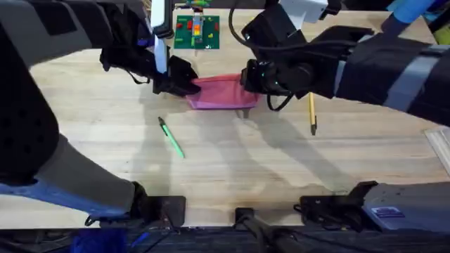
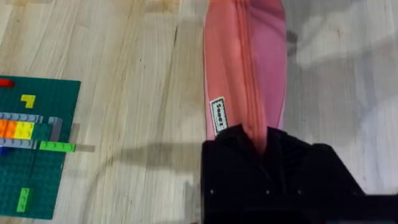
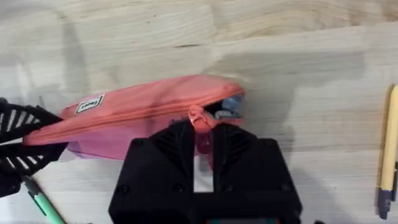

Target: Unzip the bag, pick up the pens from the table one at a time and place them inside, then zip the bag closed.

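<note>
The pink bag (image 1: 221, 93) is held up between my grippers over the table (image 1: 232, 161) at the middle back. My left gripper (image 1: 184, 83) is shut on the bag's left end; in the left wrist view the bag (image 2: 245, 62) runs into the gripper (image 2: 261, 140). My right gripper (image 1: 247, 83) is at the right end, its fingers closing on the pink zipper pull (image 3: 199, 121). The zip gapes slightly at that end of the bag (image 3: 137, 112). The green pen (image 1: 171, 137) lies in front of the bag. The yellow pen (image 1: 312, 112) lies to the bag's right.
A green building-block plate (image 1: 197, 31) with coloured bricks sits behind the bag, close to the left arm. The plate (image 2: 31, 143) also shows beside the bag in the left wrist view. Bare wood stretches across the table's front half.
</note>
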`<state>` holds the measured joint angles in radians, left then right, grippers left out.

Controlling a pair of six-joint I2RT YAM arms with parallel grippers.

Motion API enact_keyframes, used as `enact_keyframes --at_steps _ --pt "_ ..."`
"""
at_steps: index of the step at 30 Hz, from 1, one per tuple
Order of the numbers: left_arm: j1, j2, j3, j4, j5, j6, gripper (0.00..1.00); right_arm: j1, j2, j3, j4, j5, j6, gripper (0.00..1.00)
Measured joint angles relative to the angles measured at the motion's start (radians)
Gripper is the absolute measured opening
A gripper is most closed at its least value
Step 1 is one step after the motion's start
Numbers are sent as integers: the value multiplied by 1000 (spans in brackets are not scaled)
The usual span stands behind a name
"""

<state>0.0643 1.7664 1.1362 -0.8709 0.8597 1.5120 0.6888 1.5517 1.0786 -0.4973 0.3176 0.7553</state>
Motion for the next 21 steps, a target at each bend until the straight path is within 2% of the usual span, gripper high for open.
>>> enact_keyframes --at_steps 4,8,21 --pt "0 0 0 0 0 0 43 0 0 0 0 0 0 137" --pt "0 0 0 0 0 0 43 0 0 0 0 -1 0 47" --pt "6 0 0 0 0 0 43 2 -102 0 -27 -36 -15 30"
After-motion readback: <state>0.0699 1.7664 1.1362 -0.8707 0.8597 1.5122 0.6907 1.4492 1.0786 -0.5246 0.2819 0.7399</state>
